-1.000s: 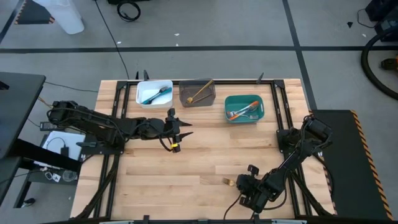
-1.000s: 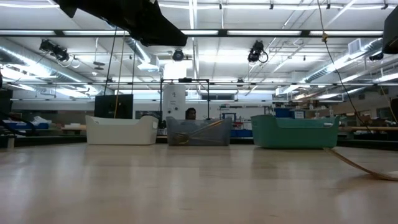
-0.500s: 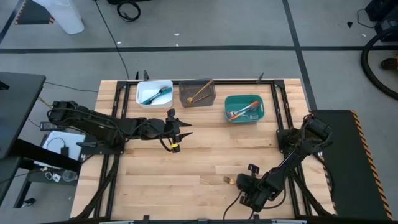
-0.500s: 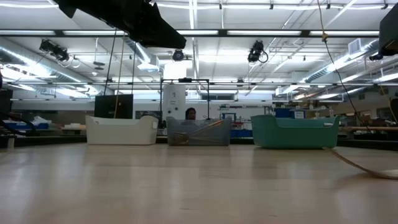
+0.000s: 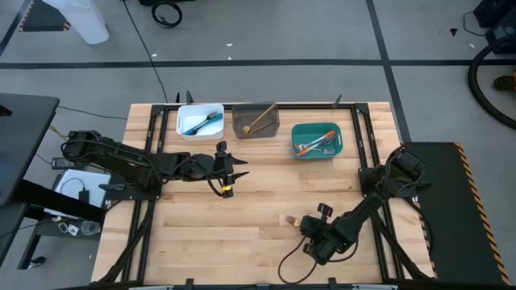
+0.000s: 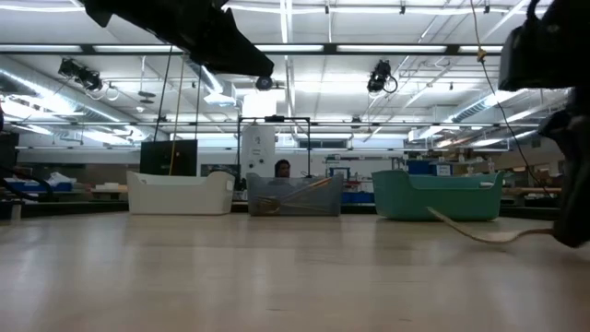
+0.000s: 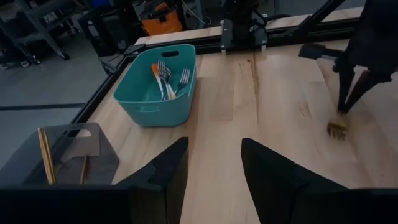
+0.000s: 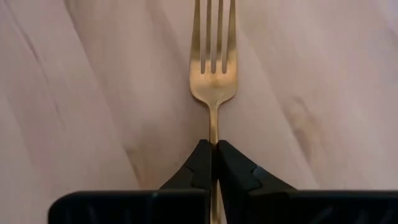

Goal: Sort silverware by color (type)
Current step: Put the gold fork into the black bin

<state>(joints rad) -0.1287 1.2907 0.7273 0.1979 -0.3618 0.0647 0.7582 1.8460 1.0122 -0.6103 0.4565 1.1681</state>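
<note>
The high camera looks straight down on the whole desk (image 5: 242, 217) and both arms. The low camera sits at desk height and faces the far edge, where three bins (image 6: 295, 195) stand, the same ones seen from above. The left wrist camera looks along the desk toward the teal bin (image 7: 158, 90). The right wrist camera is very close to the wood.

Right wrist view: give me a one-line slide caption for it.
Right gripper shut on the slim neck of a golden fork, tines pointing away over the wooden table.
</note>
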